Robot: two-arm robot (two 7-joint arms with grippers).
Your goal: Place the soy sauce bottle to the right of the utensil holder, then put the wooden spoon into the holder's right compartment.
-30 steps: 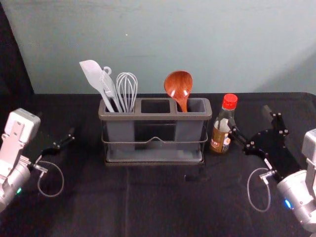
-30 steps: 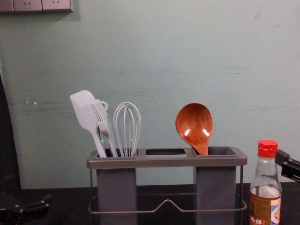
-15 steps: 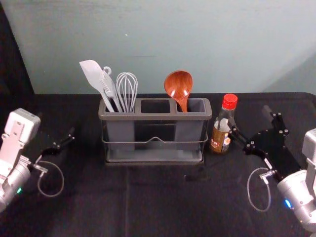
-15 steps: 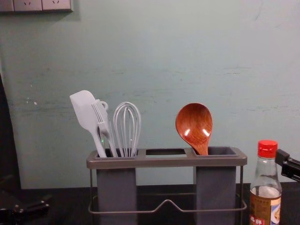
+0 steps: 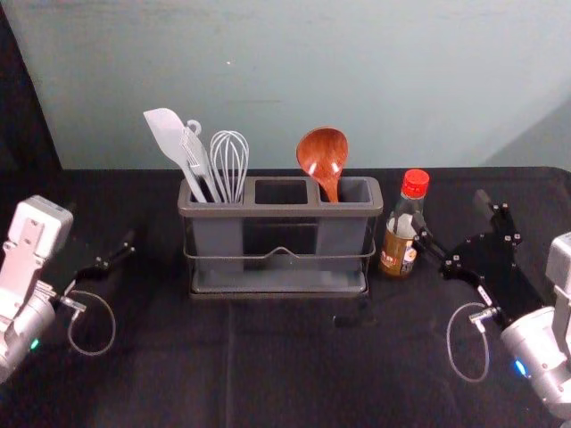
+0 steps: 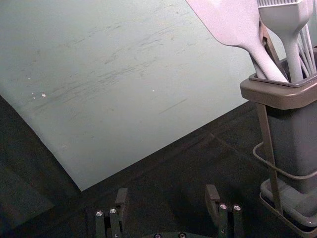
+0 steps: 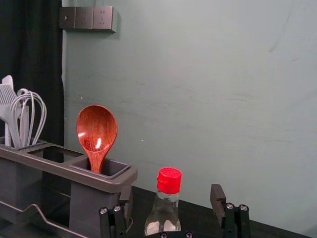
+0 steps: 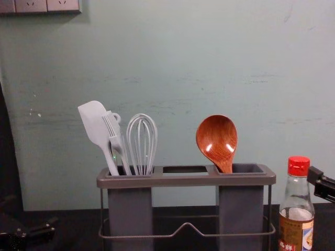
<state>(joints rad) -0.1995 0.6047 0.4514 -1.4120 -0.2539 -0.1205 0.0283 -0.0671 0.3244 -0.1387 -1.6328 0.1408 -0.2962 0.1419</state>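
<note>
At the middle of the black-covered tabletop (image 5: 281, 379) stands a grey utensil holder (image 5: 281, 212) with three compartments side by side. Taking the holder as the centre of a clock in the head view, with twelve towards the pale green wall (image 5: 357, 71), the soy sauce bottle (image 5: 394, 243) is at three o'clock. It is upright on the tabletop, near the holder's right end, with a red cap (image 5: 416, 183), a clear neck and a printed label. The wooden spoon (image 5: 322, 154) is in the right compartment (image 5: 357, 190), its reddish-brown bowl up above the rim and leaning slightly towards eleven o'clock.

The left compartment holds a white spatula (image 5: 166, 134), a pale brush-like utensil (image 5: 195, 150) and a wire whisk (image 5: 229, 159).

Also at three o'clock, just past the bottle, is the right claw (image 5: 451, 212). It is open and gripping nothing, its two fingers spread wide. One fingertip is right beside the bottle; whether they touch, I cannot tell.

At nine o'clock, apart from the holder, the left claw (image 5: 101, 225) is parked low over the tabletop, also open, with its two fingers well apart and nothing between them.
</note>
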